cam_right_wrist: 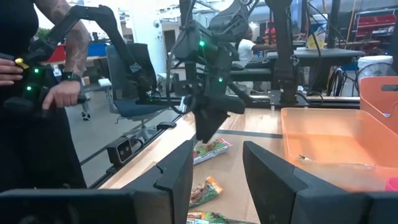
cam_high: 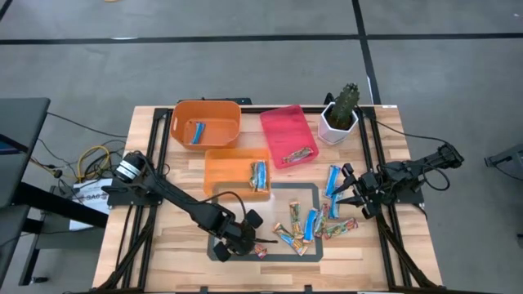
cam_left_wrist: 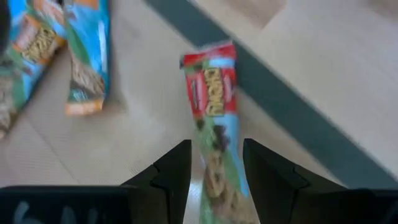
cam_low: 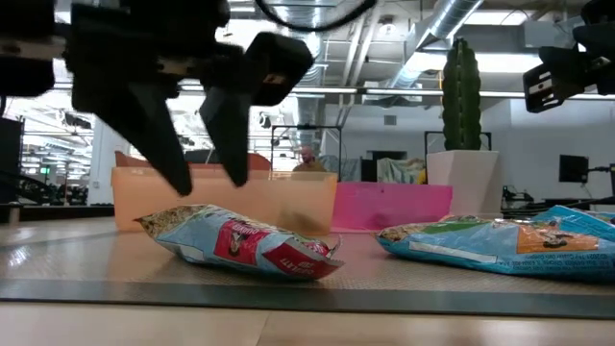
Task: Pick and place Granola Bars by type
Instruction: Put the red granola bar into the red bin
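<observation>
The left tool (cam_left_wrist: 216, 163) hangs parted over a red-and-green granola bar (cam_left_wrist: 214, 130) lying on the worktop (cam_high: 163, 253), fingers straddling it for a pinch. The right tool (cam_high: 350, 194) waits parted, empty, beside the scattered bars.

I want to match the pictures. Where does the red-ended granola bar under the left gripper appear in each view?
High view: bar at the front edge, beside the left gripper.
Low view: lying in the left foreground, below the open gripper.
Left wrist view: centre, running between the fingers.
Right wrist view: small, on the table under the left gripper.
Shared landmark: the left gripper.
</observation>
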You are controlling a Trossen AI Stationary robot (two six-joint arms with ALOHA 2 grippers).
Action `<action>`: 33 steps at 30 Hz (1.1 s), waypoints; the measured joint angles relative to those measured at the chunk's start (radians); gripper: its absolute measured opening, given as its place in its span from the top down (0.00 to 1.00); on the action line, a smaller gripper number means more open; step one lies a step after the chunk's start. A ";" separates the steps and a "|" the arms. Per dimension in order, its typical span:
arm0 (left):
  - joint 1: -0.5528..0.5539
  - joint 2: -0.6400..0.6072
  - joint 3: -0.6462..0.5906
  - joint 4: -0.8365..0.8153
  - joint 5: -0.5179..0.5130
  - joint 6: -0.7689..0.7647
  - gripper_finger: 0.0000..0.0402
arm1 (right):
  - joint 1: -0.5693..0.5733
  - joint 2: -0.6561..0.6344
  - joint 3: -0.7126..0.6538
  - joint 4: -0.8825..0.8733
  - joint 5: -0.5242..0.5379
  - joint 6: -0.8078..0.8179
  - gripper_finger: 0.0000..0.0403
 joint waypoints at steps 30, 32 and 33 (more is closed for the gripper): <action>0.024 0.100 -0.001 0.075 0.009 0.012 0.65 | 0.000 0.000 0.000 0.003 0.000 0.000 0.67; 0.024 0.100 -0.001 0.075 0.009 0.011 0.66 | 0.000 0.000 0.000 0.003 0.000 0.000 0.67; 0.024 0.100 -0.001 0.075 0.009 0.011 0.67 | 0.000 -0.001 0.000 0.004 0.000 0.000 0.67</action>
